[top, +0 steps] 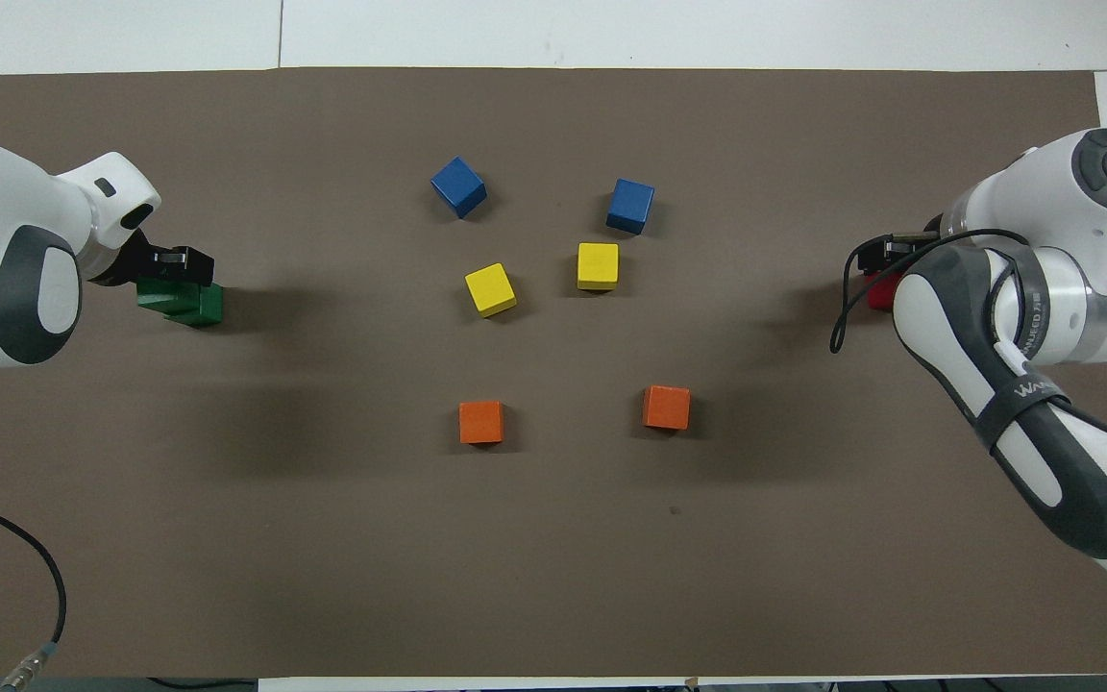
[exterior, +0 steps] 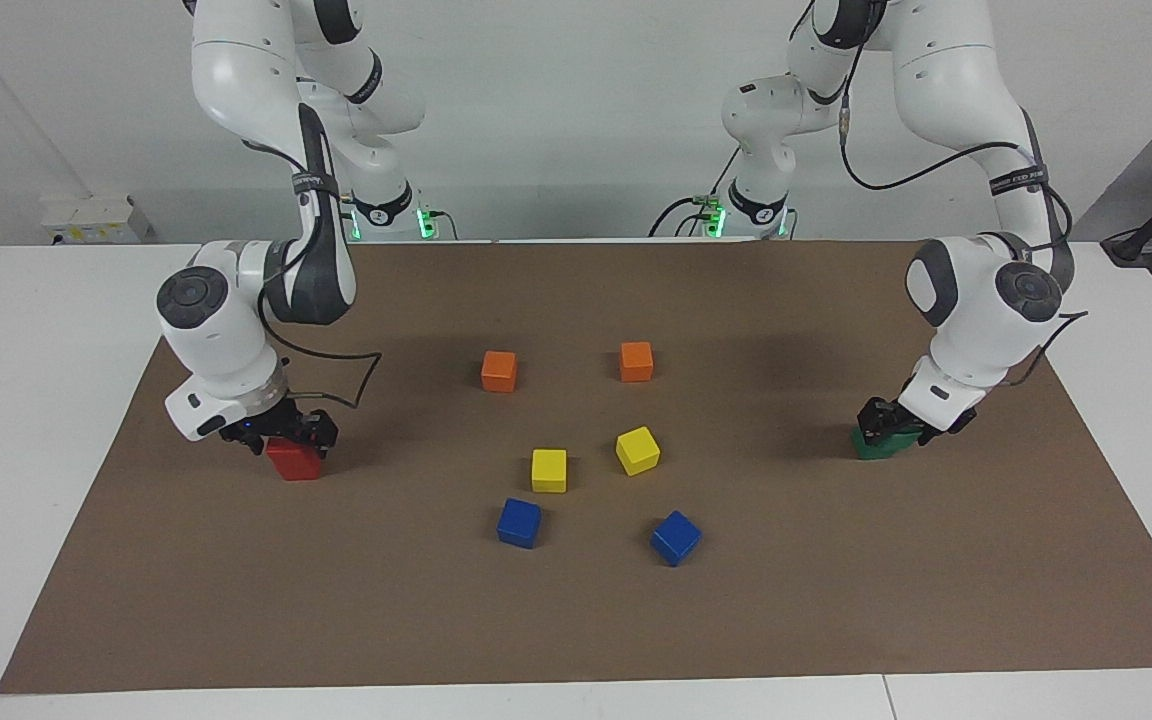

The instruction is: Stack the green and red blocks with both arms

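My right gripper (exterior: 286, 432) is down on a red block (exterior: 294, 462) at the right arm's end of the mat. In the overhead view the right arm hides all but a sliver of red (top: 878, 291), and only one red block shows. My left gripper (exterior: 894, 424) is down on a green block (exterior: 876, 445) at the left arm's end. In the overhead view the left gripper (top: 172, 263) sits on green (top: 190, 303) that shows as two stepped cube shapes, one partly over the other.
Two orange cubes (exterior: 499, 371) (exterior: 636, 361) lie mid-mat nearer the robots. Two yellow cubes (exterior: 549, 470) (exterior: 637, 450) and two blue cubes (exterior: 519, 522) (exterior: 675, 537) lie farther out. All sit on a brown mat (exterior: 576, 620).
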You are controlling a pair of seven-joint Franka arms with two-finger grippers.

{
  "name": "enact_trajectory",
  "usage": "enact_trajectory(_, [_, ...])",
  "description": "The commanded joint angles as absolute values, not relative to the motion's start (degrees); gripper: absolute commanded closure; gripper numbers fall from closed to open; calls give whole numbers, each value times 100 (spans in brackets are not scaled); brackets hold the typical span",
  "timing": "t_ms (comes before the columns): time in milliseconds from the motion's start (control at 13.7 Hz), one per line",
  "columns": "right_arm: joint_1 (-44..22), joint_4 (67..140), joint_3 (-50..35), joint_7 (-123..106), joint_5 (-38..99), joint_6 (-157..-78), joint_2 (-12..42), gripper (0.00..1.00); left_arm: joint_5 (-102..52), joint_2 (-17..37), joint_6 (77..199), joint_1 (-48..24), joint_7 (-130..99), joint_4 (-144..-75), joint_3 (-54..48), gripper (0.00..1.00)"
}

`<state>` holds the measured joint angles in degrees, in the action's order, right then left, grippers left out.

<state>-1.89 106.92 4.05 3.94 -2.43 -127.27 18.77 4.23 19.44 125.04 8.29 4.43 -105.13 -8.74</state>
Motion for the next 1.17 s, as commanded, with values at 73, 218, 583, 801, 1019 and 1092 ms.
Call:
enact_trajectory(73, [-255, 10390, 352, 483, -255, -12176, 1513, 0, 325, 1338, 12403, 844, 571, -10706, -844, 0])
enact_trajectory(218, [-264, 10117, 343, 501, -237, -11552, 1206, 0, 325, 942, 11624, 774, 545, -10408, -852, 0])
enact_trajectory(583, [-272, 10064, 325, 185, -237, -10005, 55, 0, 325, -86, 10319, 650, 510, -10187, -932, 0])
enact_trajectory(801, [-255, 9819, 334, 158, -246, -9293, -272, 0, 308, -71, 9818, 589, 238, -9880, -853, 0])
enact_trajectory(1019, [-211, 9396, 316, 132, -185, -8877, -220, 0, 132, -131, 9765, 404, 36, -9922, -571, 0])
enact_trajectory(1092, [-194, 9378, 255, 132, -185, -8851, -246, 0, 123, -149, 9791, 404, 35, -9984, -580, 0])
